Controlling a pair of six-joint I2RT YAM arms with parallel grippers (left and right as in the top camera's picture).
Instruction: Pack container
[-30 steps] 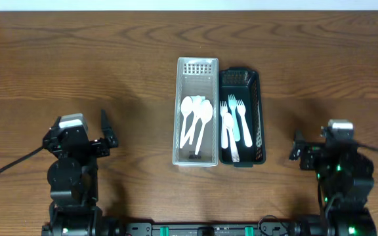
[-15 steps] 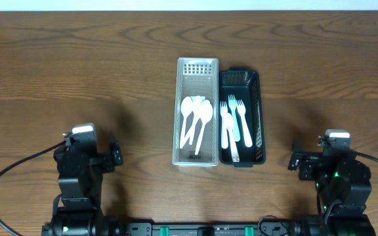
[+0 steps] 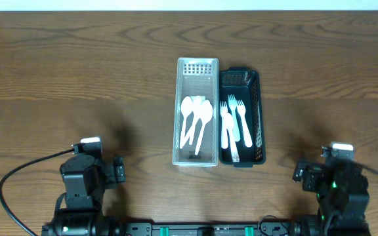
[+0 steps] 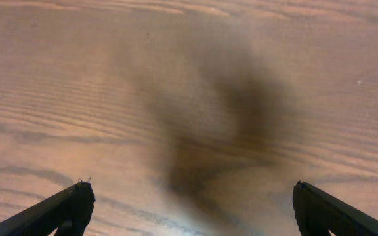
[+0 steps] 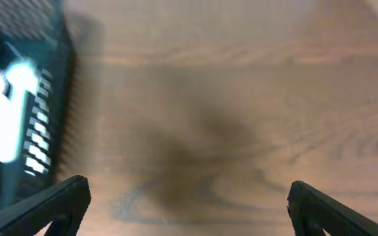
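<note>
A clear plastic container (image 3: 196, 72) holds white spoons (image 3: 195, 118) at the table's middle. A dark green container (image 3: 260, 118) stands touching its right side and holds white forks (image 3: 231, 124); its corner also shows in the right wrist view (image 5: 41, 124). My left gripper (image 4: 189, 210) is open and empty over bare wood at the front left (image 3: 90, 174). My right gripper (image 5: 189, 206) is open and empty over bare wood at the front right (image 3: 333, 174). Both are well apart from the containers.
The wooden table (image 3: 77, 59) stretches wide on both sides of the containers. A black cable (image 3: 18, 177) loops from the left arm near the front edge.
Both arms have drawn back toward the front edge of the table. The containers and cutlery have not moved.
</note>
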